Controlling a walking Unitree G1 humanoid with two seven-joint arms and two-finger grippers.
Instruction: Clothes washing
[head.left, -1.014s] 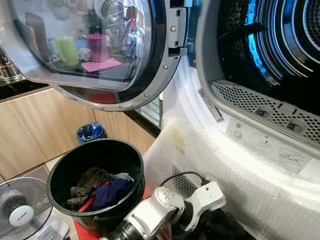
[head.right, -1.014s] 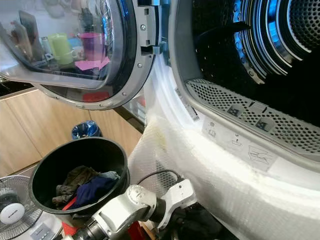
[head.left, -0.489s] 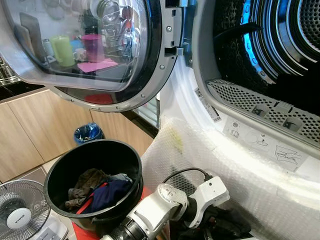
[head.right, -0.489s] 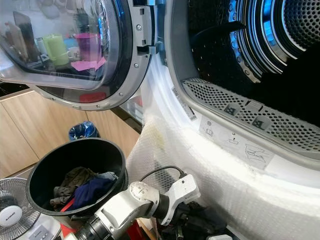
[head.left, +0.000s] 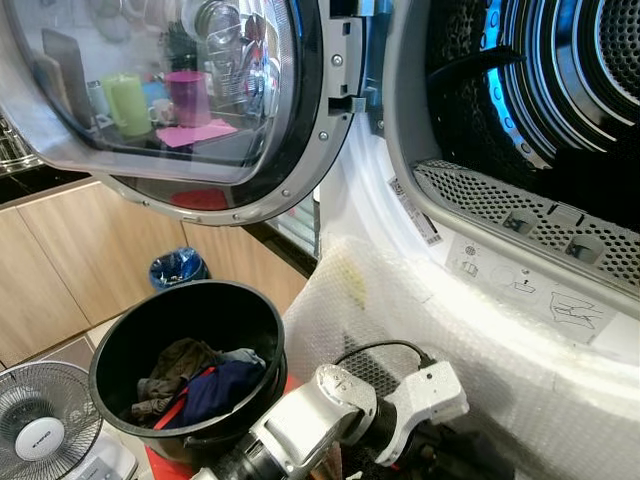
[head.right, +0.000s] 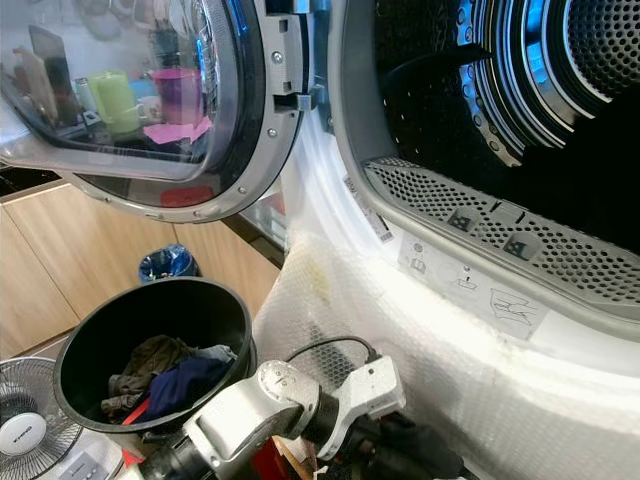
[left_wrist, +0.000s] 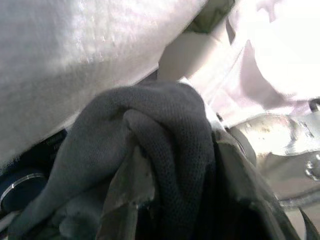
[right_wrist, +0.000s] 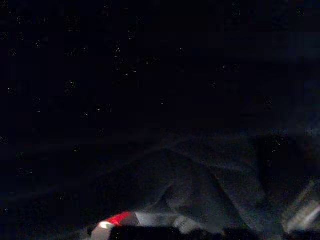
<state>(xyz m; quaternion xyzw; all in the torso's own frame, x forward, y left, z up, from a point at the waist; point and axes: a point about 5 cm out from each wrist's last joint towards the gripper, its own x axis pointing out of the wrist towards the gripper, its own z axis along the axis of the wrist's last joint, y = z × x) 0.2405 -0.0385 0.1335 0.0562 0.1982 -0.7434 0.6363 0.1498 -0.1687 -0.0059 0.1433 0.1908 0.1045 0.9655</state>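
A black bucket (head.left: 190, 340) stands low beside the machine, on something red (head.left: 165, 462). In it lie crumpled clothes (head.left: 200, 380): an olive-brown piece, a dark navy one, a bit of pale blue and a red strip, all settled at the bottom.

The washing machine's drum (head.left: 560, 70) gapes open above and to the right, dark inside, with a perforated grey sill (head.left: 520, 205) at its mouth. Its round glass door (head.left: 170, 90) is swung wide to the left, over the bucket. The machine's white front is wrapped in bubble wrap (head.left: 450, 340).

The left arm (head.left: 330, 420) reaches low between the bucket and the wrapped front, its white wrist housing (head.left: 425, 395) close to the wrap. In the left wrist view a dark grey knit garment (left_wrist: 165, 150) bunches right before the camera, under the wrap; the jaws show on both sides of it, with its cloth between them. The right wrist view is very dark, with dim folds of cloth (right_wrist: 210, 190) and a small red spot.

A white fan (head.left: 40, 425) stands at the lower left, a blue bin (head.left: 178, 267) behind by wooden cabinets (head.left: 70, 260).
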